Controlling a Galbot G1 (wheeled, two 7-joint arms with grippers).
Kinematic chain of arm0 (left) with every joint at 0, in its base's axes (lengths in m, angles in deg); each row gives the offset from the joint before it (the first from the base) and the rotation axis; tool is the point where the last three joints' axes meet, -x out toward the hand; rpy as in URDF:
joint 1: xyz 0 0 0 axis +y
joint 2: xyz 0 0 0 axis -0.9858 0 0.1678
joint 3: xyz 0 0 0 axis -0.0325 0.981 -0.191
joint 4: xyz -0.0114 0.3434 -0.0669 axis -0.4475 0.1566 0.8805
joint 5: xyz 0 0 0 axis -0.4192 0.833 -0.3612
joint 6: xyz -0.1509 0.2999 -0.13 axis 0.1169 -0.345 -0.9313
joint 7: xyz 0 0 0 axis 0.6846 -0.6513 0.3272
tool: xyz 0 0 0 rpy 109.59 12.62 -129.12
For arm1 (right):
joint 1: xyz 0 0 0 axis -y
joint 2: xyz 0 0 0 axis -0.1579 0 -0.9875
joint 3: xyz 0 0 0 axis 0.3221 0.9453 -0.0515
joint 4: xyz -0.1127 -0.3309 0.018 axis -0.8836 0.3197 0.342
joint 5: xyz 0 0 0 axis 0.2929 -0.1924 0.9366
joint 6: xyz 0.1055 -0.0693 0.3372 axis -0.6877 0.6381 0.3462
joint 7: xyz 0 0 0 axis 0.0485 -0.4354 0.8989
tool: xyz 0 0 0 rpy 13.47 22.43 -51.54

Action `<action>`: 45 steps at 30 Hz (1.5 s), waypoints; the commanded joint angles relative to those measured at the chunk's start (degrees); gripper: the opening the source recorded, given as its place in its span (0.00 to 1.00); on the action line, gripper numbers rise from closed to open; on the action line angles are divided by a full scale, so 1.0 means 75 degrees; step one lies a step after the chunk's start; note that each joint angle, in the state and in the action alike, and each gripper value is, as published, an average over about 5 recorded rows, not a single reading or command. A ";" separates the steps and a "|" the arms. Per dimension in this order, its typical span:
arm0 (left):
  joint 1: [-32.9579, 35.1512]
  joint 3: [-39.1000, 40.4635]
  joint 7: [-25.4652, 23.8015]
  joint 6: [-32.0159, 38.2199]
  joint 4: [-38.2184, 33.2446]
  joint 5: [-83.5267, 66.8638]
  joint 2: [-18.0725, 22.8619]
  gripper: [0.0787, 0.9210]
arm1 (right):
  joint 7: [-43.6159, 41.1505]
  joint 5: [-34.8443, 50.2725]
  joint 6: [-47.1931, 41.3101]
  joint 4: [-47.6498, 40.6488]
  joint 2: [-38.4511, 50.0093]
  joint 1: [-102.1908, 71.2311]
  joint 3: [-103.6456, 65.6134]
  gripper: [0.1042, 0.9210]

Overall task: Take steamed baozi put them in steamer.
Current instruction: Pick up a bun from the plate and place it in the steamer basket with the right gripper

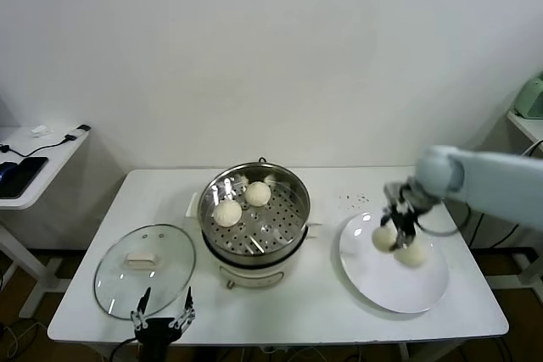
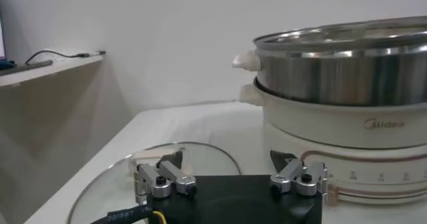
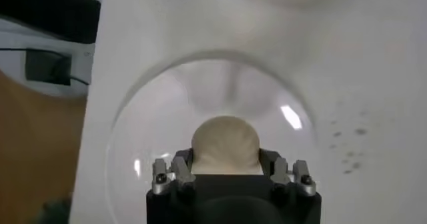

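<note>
Head view: right hand (image 1: 399, 228) over the white plate (image 1: 373, 281), closed on 1 baozi (image 1: 384, 238); another (image 1: 411, 253) lies on the plate, 2 (image 1: 227, 213) in the steamer (image 1: 293, 201). Left hand (image 1: 161, 309) parked, spread open, near the glass lid (image 1: 114, 281). Right wrist view: fingers (image 3: 183, 169) flank the held bun (image 3: 225, 144).

Steamer (image 1: 254, 214) stands open-topped mid-surface (image 1: 339, 303); two baozi (image 1: 227, 213) fill its far-left tray, near-right tray bare. Glass lid (image 1: 144, 270) lies flat left of it. Bare strip between steamer and plate (image 1: 416, 286).
</note>
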 commanded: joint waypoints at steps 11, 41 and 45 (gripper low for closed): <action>-0.0006 0.0062 -0.0009 -0.0008 -0.0017 0.0024 -0.0001 0.88 | -0.1033 -0.0211 0.3599 0.0691 -0.3988 0.1620 -0.1499 0.67; 0.0001 0.0016 0.0077 0.0000 0.0129 0.0016 0.0012 0.88 | 0.0228 -0.3484 0.5391 -0.1190 -0.4897 -0.1795 -0.1602 0.67; 0.0008 0.0024 0.0084 0.0011 0.0124 0.0016 0.0013 0.88 | 0.0179 -0.3284 0.5455 -0.1296 -0.4956 -0.1757 -0.1555 0.69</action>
